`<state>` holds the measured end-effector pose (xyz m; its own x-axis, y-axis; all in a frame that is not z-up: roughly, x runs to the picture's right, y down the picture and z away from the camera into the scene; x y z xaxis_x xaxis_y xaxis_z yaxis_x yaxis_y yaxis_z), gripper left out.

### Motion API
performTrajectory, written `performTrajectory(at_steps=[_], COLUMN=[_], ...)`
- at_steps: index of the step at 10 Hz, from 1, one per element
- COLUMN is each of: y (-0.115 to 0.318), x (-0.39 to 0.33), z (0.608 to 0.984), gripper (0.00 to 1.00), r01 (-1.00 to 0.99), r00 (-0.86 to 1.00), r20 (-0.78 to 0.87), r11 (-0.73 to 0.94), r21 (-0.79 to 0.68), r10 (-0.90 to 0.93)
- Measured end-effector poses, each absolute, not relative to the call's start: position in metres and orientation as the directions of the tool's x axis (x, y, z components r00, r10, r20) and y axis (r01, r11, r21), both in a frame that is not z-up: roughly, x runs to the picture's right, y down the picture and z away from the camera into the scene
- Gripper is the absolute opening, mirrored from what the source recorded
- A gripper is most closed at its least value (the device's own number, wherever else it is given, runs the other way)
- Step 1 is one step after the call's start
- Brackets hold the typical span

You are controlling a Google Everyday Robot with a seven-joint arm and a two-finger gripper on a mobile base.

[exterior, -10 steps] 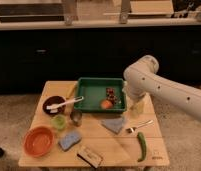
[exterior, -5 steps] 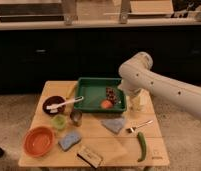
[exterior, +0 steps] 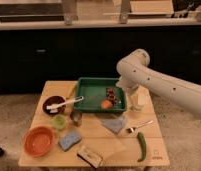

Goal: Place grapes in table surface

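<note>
Pincer (exterior: 135, 102) open, empty. Grapes (exterior: 110, 92) just left of it in green tray (exterior: 96, 79); risk of grabbing nearby orange fruit (exterior: 106, 104) or clipping the tray wall.

Grapes (exterior: 110, 92) in tray (exterior: 91, 86) on table surface (exterior: 54, 89); pincer (exterior: 136, 101) right of tray

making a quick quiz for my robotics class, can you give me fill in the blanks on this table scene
The grapes lie inside the green ____.
The round fruit beside them is ____ in colour.
The gripper hangs just outside the tray's ____ edge as the camera sees it.
Missing words: tray; orange; right.
</note>
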<state>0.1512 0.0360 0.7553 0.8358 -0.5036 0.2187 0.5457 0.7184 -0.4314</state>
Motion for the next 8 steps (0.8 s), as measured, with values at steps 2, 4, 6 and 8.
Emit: performTrajectory(at_steps=[2,4,6,8], y=[0.031,0.029,0.023,0.023], x=[0.144,0.145,0.140,0.138], z=[0.759,0.764,0.770,0.773], gripper=[0.80,0.80,0.80,0.80], r01=[0.577,0.580,0.592,0.609], r00=[0.815,0.813,0.805,0.792], r20=[0.237,0.245,0.249,0.257], r11=[0.703,0.703,0.697,0.681], r21=[-0.417,-0.412,-0.405,-0.406], r10=[-0.529,-0.528,-0.539,-0.554])
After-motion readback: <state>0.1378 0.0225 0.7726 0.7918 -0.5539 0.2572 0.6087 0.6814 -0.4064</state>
